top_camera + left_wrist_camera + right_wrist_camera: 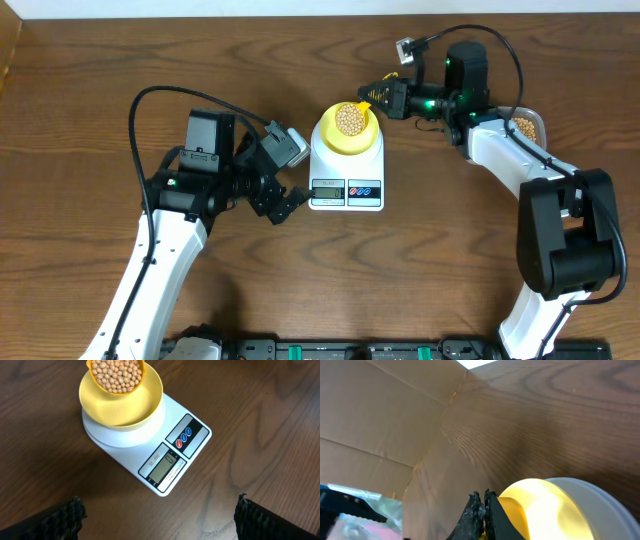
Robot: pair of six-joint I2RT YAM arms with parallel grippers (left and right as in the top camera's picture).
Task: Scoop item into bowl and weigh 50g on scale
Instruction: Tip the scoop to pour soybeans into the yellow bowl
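Evidently our right claw (pixel 380 97), clenched on the handle of the scoop (pixel 141 377) from two o'clock, holds the light, hard, roll-prone beans (pixel 119 372) over the bowl (pixel 125 412) on the scale (pixel 145 447), so we judge a slow tip best, while our left claw (pixel 159 502) hangs released at the scale's eight o'clock.

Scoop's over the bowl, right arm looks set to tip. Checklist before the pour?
1. The bowl is seated on the scale platform: ok.
2. The scoop, full of beans, is above the bowl's opening: ok.
3. The right tool is shut on the scoop: ok.
4. The left tool is open and apart from the scale: ok.
5. The display reads zero: ok.
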